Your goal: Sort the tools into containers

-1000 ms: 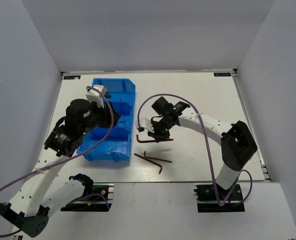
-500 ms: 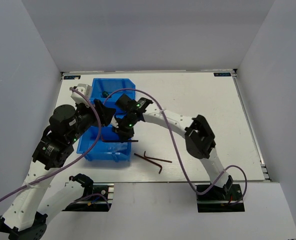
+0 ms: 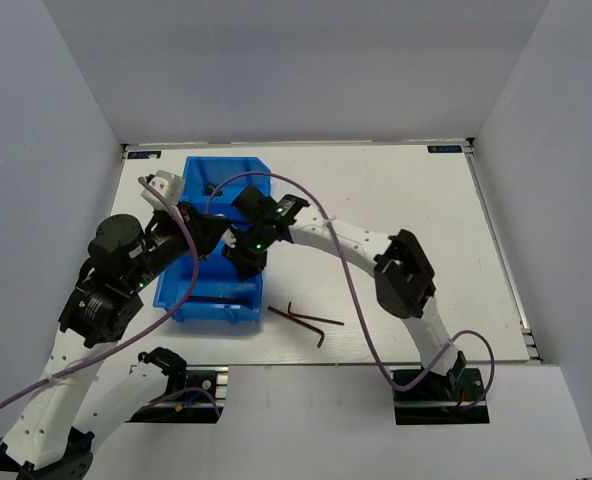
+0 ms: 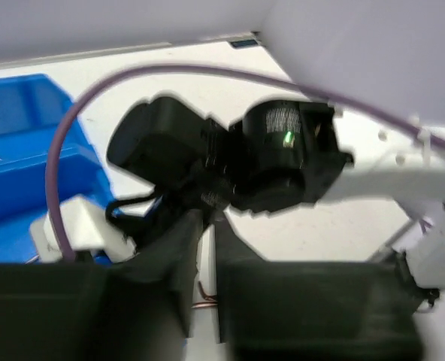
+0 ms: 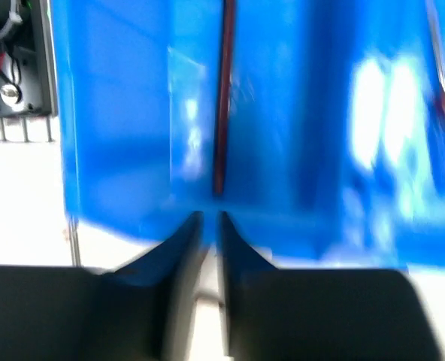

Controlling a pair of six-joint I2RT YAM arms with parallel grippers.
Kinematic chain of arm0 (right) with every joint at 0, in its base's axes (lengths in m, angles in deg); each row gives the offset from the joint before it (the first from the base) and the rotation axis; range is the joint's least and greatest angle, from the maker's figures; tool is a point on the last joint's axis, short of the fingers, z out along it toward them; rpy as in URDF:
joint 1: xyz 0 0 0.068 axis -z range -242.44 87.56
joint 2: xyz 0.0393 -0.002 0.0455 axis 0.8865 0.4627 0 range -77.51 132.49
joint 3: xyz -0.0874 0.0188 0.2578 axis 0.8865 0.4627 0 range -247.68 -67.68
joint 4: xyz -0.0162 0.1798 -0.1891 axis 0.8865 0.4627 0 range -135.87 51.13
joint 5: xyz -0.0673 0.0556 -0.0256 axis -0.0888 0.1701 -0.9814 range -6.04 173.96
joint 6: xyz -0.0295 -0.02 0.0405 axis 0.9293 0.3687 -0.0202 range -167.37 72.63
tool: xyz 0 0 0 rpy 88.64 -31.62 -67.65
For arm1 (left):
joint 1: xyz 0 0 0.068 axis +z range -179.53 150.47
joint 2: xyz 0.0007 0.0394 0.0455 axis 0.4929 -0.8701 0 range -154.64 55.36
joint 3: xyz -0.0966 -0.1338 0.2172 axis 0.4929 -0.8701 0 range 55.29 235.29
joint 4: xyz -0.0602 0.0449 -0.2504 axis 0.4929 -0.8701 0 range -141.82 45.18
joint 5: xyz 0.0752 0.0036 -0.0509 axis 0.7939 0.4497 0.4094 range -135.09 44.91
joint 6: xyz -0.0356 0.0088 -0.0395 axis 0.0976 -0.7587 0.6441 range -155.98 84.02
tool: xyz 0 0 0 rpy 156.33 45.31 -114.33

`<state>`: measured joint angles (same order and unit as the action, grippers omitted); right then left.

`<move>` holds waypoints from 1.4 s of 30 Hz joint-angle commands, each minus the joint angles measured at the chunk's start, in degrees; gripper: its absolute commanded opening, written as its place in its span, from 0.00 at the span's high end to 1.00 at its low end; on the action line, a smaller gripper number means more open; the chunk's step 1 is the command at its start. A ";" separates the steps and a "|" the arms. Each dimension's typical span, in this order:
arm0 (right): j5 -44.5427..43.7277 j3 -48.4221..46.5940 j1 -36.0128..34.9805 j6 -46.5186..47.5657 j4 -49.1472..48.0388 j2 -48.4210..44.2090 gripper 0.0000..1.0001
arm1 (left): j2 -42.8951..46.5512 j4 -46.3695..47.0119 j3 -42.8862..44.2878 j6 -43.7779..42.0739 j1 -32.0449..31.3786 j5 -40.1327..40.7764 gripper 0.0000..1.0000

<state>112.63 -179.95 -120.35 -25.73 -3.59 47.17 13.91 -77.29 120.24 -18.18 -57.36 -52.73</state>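
Dark L-shaped metal hex keys, three visible. One (image 5: 221, 98) lies flat on the floor of the near compartment of the blue plastic divided bin (image 3: 248, 180), held by neither arm; in the overhead view it shows as a thin dark line (image 3: 214, 296) near the bin's front wall. The other two hex keys (image 3: 306, 320) lie crossed on the white table (image 3: 406, 200), just beside the bin's near right corner.

Right gripper (image 5: 210, 219): reaches across to the bin's right side (image 3: 244, 258) and points down into it. Its fingers stand slightly apart with a narrow slit between them, and nothing is pinched. The key lies just ahead of the tips.

Left gripper (image 3: 214, 240): hangs over the middle of the bin, close to the right arm's wrist. In its own blurred view (image 4: 210, 235) the fingers sit near together with a thin gap. Whether they pinch anything cannot be told.
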 commanded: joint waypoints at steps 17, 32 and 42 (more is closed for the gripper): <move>-11.61 54.70 9.75 13.96 -1.41 -32.24 0.68 | -17.44 -8.58 -1.32 -9.54 -0.99 -14.42 0.46; -20.49 51.10 2.28 5.60 -10.38 -22.99 0.64 | -12.95 -11.39 0.44 -7.78 -0.99 -10.74 0.44; -21.19 45.83 1.83 5.51 -6.34 -24.93 0.64 | -13.48 -12.00 2.20 -7.78 -0.99 -10.73 0.44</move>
<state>91.56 -131.21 -118.49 -20.02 -11.28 23.33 -0.03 -88.70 120.26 -26.07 -58.15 -63.70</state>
